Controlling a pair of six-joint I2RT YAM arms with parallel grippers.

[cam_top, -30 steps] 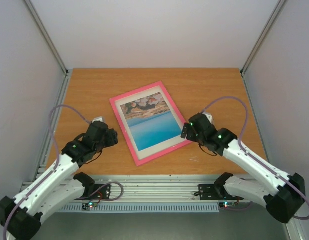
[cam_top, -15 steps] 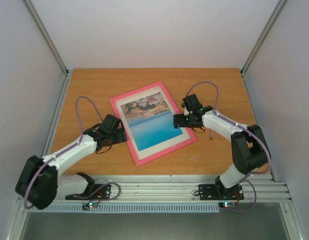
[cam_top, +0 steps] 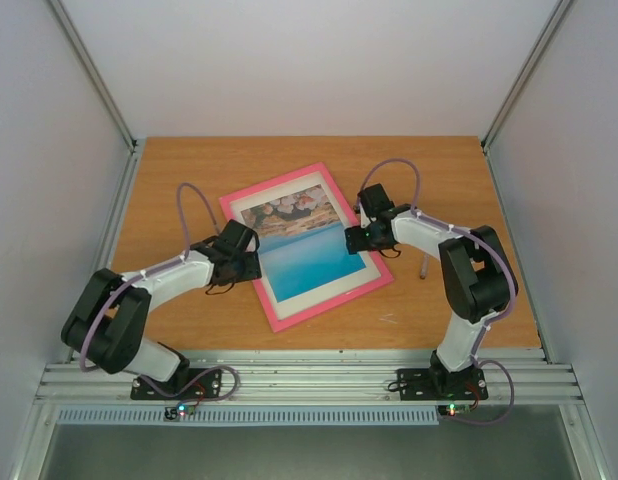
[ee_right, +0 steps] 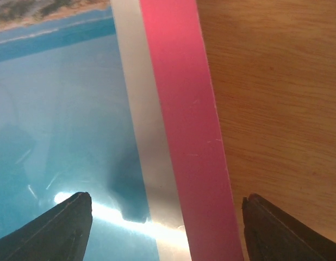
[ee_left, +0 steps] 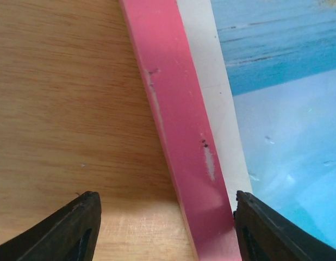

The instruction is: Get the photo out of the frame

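Note:
The pink frame [cam_top: 277, 323] lies face up on the wooden table, turned a little. The photo [cam_top: 301, 254] of blue sea and pale rocks sits inside it behind a white mat. My left gripper [cam_top: 251, 262] is open and straddles the frame's left rail [ee_left: 181, 136], one finger over the wood, the other over the mat edge. My right gripper [cam_top: 355, 238] is open and straddles the right rail [ee_right: 187, 136], one finger above the photo [ee_right: 59, 125], the other above the wood. Neither holds anything.
The table [cam_top: 429, 170] is bounded by grey walls on the left, right and back. A small grey peg-like object [cam_top: 423, 269] lies right of the frame near the right arm. Purple cables loop above both wrists.
Both arms have reached inward from the table's front corners to the frame's side rails. The frame has not moved.

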